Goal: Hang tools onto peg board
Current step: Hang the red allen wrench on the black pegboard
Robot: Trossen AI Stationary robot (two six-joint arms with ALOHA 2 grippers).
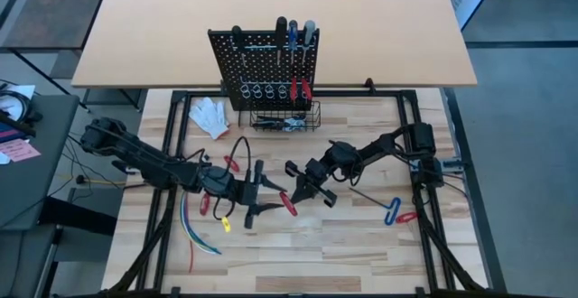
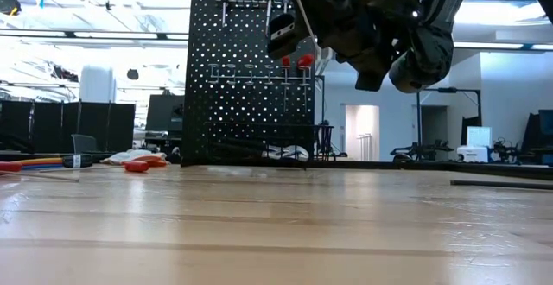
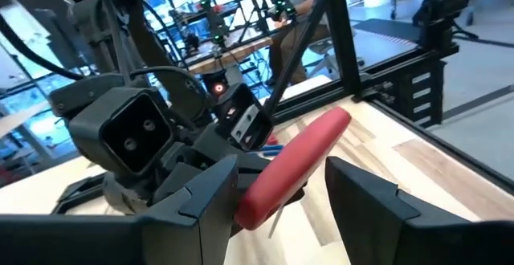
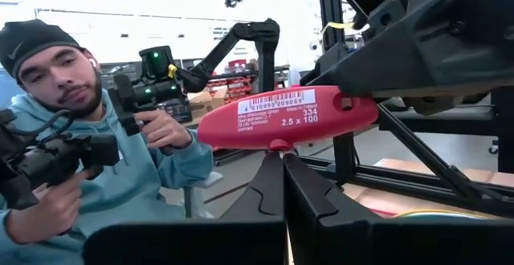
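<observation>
Left tool (image 1: 267, 192): over the middle of the bench, fingers (image 3: 365, 205) part open on either side of the red handle of a T-handled tool (image 3: 293, 167), which the right one holds off the bench.
Right tool (image 1: 301, 186): just beside the left one, facing it — fingers (image 4: 277, 189) pressed together on the thin shaft right under the same red handle (image 4: 285, 122), which bears a white printed label.
Handover point: both arms meet mid-bench, in front of the peg board; seen from bench height they hang clear above the wood.
Peg board (image 1: 265, 65): black perforated panel standing upright at the bench's far edge, with a row of metal rings across it.
Hung tools (image 1: 293, 34): several handles stick up along the board's top edge; two red grips (image 2: 296, 60) hang at the ring row.
Wire basket (image 1: 285, 117): at the foot of the board, holding items I cannot tell apart.
Loose tools: red T-handled tools (image 1: 235, 157) near the left arm — a blue and red T-shaped key (image 1: 397, 213) toward the bench's right edge.
White glove (image 1: 209, 116): at the far left of the bench, beside the board.
Coloured wires (image 1: 191, 229): near the front left corner.
Person (image 4: 76, 144): beyond the bench, in a light hoodie and dark cap, gripping two handheld controllers.
</observation>
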